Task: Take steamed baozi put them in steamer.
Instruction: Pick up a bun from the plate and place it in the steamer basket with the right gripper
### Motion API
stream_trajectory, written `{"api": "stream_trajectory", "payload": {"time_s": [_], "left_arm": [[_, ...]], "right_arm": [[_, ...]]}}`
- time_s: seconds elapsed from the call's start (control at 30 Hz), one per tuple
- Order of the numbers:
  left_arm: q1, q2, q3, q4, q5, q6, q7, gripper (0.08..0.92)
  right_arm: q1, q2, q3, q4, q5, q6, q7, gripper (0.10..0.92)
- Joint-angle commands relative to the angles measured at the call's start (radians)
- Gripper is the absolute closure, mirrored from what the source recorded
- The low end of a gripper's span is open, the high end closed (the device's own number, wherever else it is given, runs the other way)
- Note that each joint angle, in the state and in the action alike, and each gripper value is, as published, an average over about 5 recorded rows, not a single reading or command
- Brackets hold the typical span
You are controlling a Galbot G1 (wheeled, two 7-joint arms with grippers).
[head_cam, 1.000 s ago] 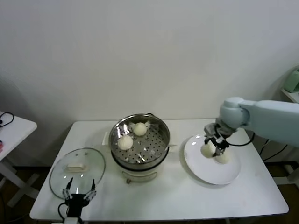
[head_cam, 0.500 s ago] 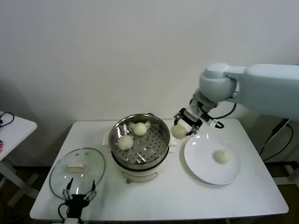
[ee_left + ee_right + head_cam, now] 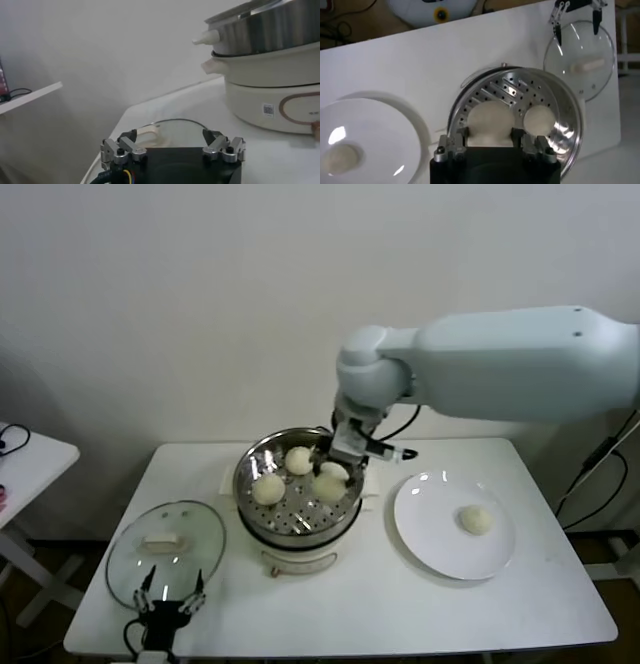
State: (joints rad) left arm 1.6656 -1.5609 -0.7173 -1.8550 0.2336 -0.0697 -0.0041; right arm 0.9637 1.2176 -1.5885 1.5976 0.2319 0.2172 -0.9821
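Note:
The steamer point(image 3: 345, 456) stands mid-table, a shiny pot with a perforated tray on a cream base. Two steamed baozi point(image 3: 299, 459) point(image 3: 267, 489) lie on its tray. My right gripper point(image 3: 333, 474) hangs over the steamer's right side, shut on a third baozi point(image 3: 328, 486). In the right wrist view that baozi point(image 3: 490, 120) fills the gap of the right gripper point(image 3: 490, 134), just above the tray, beside another baozi point(image 3: 539, 120). One more baozi point(image 3: 475, 520) rests on the white plate point(image 3: 435, 539). My left gripper point(image 3: 170, 599) is parked open at the front left.
The round glass lid point(image 3: 165, 546) lies flat left of the steamer, just beyond the left gripper point(image 3: 172, 142). The plate point(image 3: 370, 135) sits right of the steamer. A small side table point(image 3: 25, 454) stands at the far left. A wall runs behind the table.
My right arm lifted one baozi off the plate and swung left with it to above the steamer tray. One baozi is left on the plate. The left arm stayed still.

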Motion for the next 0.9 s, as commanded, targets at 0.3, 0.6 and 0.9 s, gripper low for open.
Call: {"api": "stream_trajectory", "payload": {"time_s": [0.3, 0.6, 0.9], "left_arm": [[0.0, -0.001, -0.004, 0.011, -0.004, -0.007, -0.003, 0.177], [0.001, 0.0, -0.008, 0.013, -0.004, -0.01, -0.005, 0.177], [0.0, -0.001, -0.008, 0.013, -0.005, -0.013, -0.005, 0.177]], "right_arm": [[-0.233, 0.166, 0.039, -0.165, -0.163, 0.056, 0.046, 0.458], [-0.286, 0.166, 0.042, -0.178, -0.23, 0.05, 0.053, 0.457], [-0.309, 0.163, 0.046, -0.183, -0.271, 0.044, 0.061, 0.454]]}}
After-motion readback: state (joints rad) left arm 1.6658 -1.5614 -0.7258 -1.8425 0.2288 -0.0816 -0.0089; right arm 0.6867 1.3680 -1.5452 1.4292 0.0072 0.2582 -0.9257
